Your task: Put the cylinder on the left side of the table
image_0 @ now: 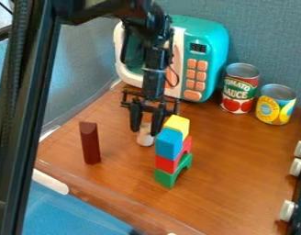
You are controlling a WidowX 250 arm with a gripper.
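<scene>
Block stack is the reference for all positions here. Dark red cylinder (90, 144) (flat sloped face at the top) stands upright on the wooden table (239, 170), left of the stack in the view and well apart from it, toward the table's left edge. Nothing is holding it.

Gripper (145, 131) hangs down just left of and behind the stack, pointing at the table. Fingers are parted, moderate gap, roughly parallel. Small whitish object (145, 138) sits at the fingertips, also just left of the stack, partly hidden by them. Can't tell if the fingers touch it, and no clear grip on anything.

Stack itself, bottom up: green arch (165, 178), red arch (166, 164), then blue block (169, 143) and yellow block (178, 123) at the top, yellow behind the blue and level with it. Can't tell exactly what the yellow one rests on.

Rest of the scene: teal and white toy microwave (210, 34) is behind the stack, orange buttons on its front. Two cans are behind and right of the stack, near each other: one with a red and green label (240, 94), then one in yellow and blue (274, 111) farther right. White knobs (287, 210) on a dark unit, well right of the stack at the view's edge. Grey-blue partition (266, 41) at the back, beyond the stack
</scene>
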